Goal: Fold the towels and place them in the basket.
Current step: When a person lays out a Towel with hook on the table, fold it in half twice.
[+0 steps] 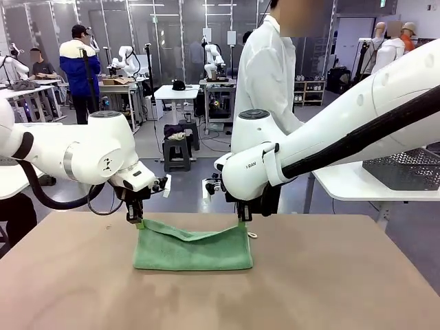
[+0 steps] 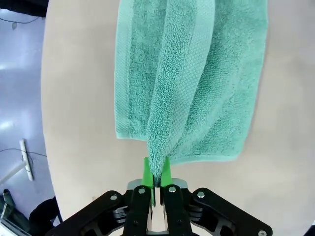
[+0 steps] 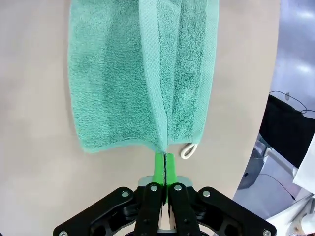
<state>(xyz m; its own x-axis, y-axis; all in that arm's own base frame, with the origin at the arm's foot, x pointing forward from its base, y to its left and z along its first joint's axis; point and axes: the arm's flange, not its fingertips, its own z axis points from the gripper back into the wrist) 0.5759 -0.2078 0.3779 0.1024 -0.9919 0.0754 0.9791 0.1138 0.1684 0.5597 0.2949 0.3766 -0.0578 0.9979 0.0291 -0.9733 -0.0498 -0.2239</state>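
A mint green towel [image 1: 193, 250] lies doubled over on the brown table [image 1: 220, 295], its upper layer lifted at the two far corners. My left gripper [image 1: 139, 222] is shut on the left far corner of the towel [image 2: 189, 83], green pads pinching the terry edge. My right gripper [image 1: 242, 221] is shut on the right far corner of the towel [image 3: 142, 73], beside a small white loop tag [image 3: 187, 151]. The top edge sags between the two grippers. A dark grey wire-mesh basket [image 1: 405, 169] stands on a white side table at the far right.
A person in a white coat [image 1: 268, 75] stands just beyond the table's far edge, behind the right arm. The white side table [image 1: 357, 182] with the basket sits right of that person. Bare tabletop lies in front of and on both sides of the towel.
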